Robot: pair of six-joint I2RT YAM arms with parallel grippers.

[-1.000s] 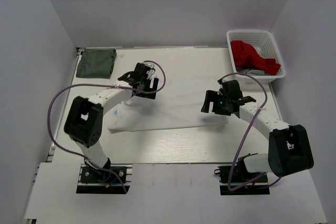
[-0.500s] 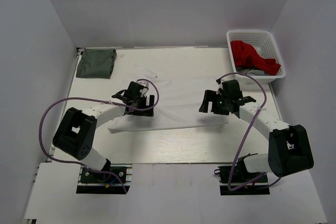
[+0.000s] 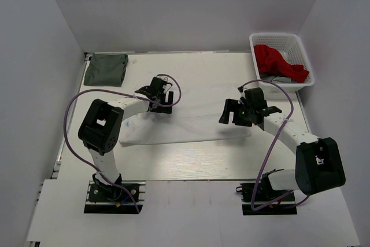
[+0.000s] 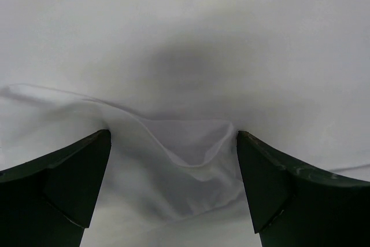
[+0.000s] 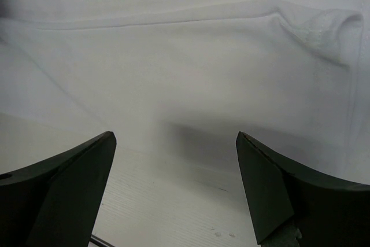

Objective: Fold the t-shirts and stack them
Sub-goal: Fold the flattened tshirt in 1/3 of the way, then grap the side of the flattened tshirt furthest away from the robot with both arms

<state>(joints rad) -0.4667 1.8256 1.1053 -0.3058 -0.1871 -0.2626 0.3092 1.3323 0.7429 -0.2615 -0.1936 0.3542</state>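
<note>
Since half a second ago the left gripper has come down toward the table, and its elbow has pulled in closer to the shirt's left end. The right gripper has barely shifted.

Left gripper: fingers spread wide, nothing clamped. In the left wrist view a soft raised fold of the white t-shirt sits in the gap between the fingertips, with smooth cloth ahead of them. Whether the fingers touch the cloth cannot be told.

Right gripper: fingers also spread wide. In the right wrist view the white t-shirt lies ahead of the fingers, a hemmed corner ahead and to the right, and bare table below the gap.

White t-shirt: lying flat on the table as a long band stretching between the two grippers, with its lower edge on the near side of both.

Folded green t-shirt: well beyond and to the left of the left gripper, at the table's far corner.

Basket: beyond and to the right of the right gripper, holding a crumpled red garment.
</note>
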